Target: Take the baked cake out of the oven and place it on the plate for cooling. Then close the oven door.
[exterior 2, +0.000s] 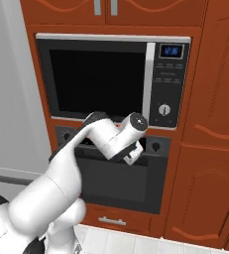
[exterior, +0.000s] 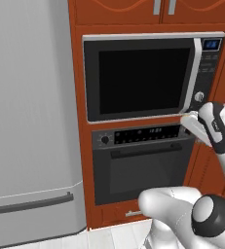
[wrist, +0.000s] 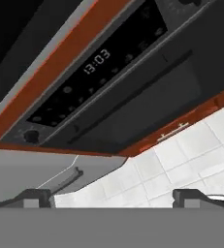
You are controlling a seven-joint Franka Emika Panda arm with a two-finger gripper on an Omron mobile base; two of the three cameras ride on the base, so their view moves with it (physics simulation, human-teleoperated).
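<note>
The oven point(exterior: 143, 165) is the black unit under the microwave, with a control strip of knobs and a lit display point(wrist: 96, 63). Its oven door point(exterior: 145, 175) is shut, the black bar handle point(wrist: 133, 97) running across its top. The baked cake is hidden behind the shut door, and the plate is out of view. My gripper point(wrist: 113, 198) hangs open and empty just in front of the control strip's right end, tilted down toward the door. From the right base view the gripper point(exterior 2: 132, 157) overlaps the top of the oven door point(exterior 2: 121, 183).
A silver-trimmed microwave point(exterior: 143, 78) sits directly above the oven. A tall grey fridge point(exterior: 31, 121) stands to the left. A small drawer point(exterior: 128, 212) lies under the oven, and red-brown cabinets point(exterior 2: 215, 124) rise on the right. White floor tiles point(wrist: 181, 164) lie below.
</note>
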